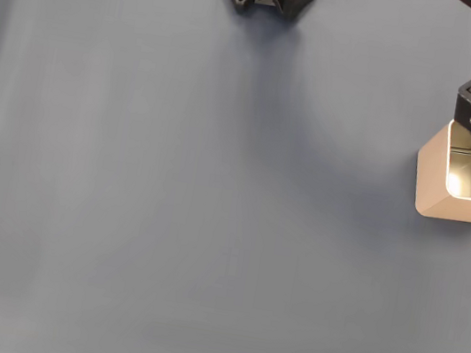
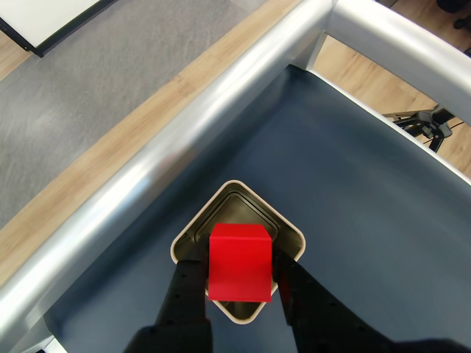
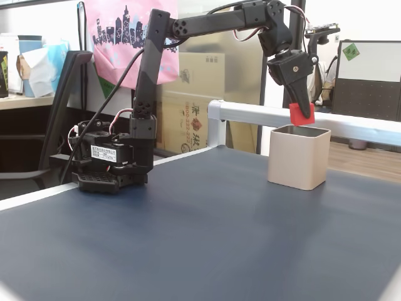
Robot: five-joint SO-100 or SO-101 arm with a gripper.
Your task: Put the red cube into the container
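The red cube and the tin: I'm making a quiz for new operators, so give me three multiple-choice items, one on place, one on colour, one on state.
1. Where is the red cube?
A. on the mat
B. above the container
C. beside the arm's base

2. What colour are the container's outer walls?
A. beige
B. green
C. blue

3. How is the gripper?
A. open
B. shut on the cube
C. shut on nothing

Key: B, the side fixed view shows it over the rim; A, beige walls show there; B, the wrist view shows fingers pressing both sides.
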